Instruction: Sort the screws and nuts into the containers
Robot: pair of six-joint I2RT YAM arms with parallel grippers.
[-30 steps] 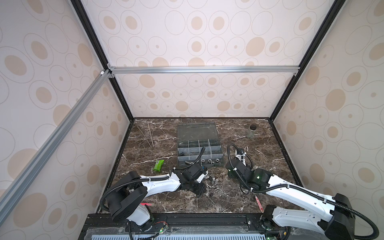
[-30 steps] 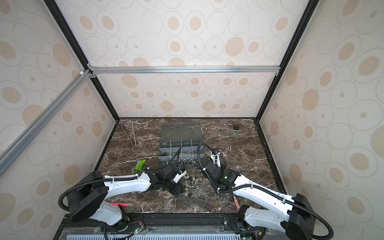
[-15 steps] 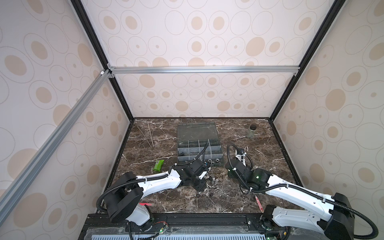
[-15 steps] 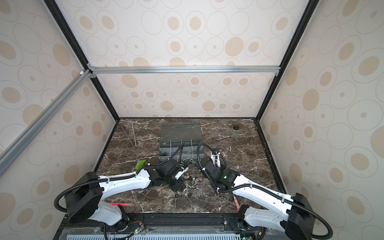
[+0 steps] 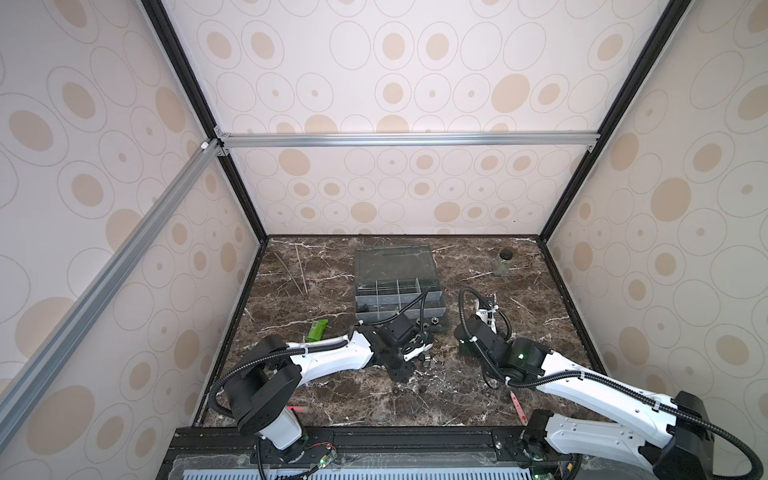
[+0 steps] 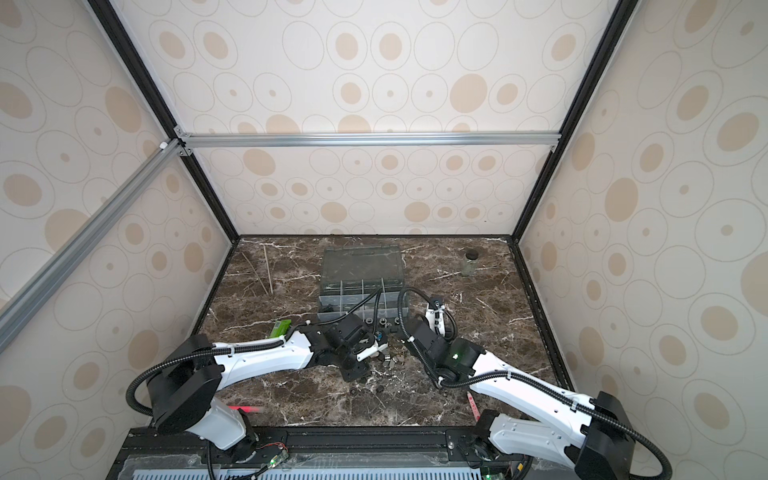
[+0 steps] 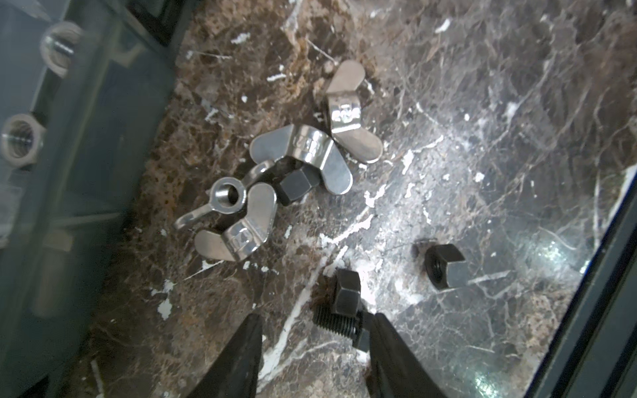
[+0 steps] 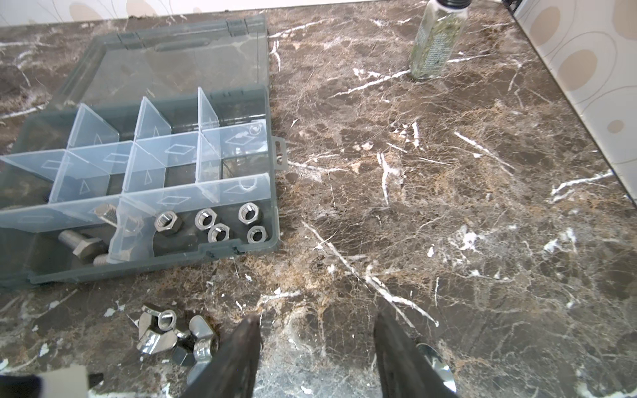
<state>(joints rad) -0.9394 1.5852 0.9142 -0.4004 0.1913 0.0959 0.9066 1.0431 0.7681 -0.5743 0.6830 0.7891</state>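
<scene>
Left fingers (image 7: 241, 358): spread; black screw (image 7: 346, 296) between them, touching one.
Right fingers (image 8: 241, 351): spread over tabletop (image 8: 448, 206).
Wing nuts (image 7: 300, 151): clustered near organizer box (image 8: 220, 251).

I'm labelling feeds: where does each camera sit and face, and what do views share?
Both top views: high at the front, facing down and back over the marble table and organizer box; left arm and right arm show.
Left wrist: on its arm, facing down at wing nuts; left claw shows.
Right wrist: low, facing the organizer box; right claw shows.
Shared: wing nuts, in both wrist views.
</scene>
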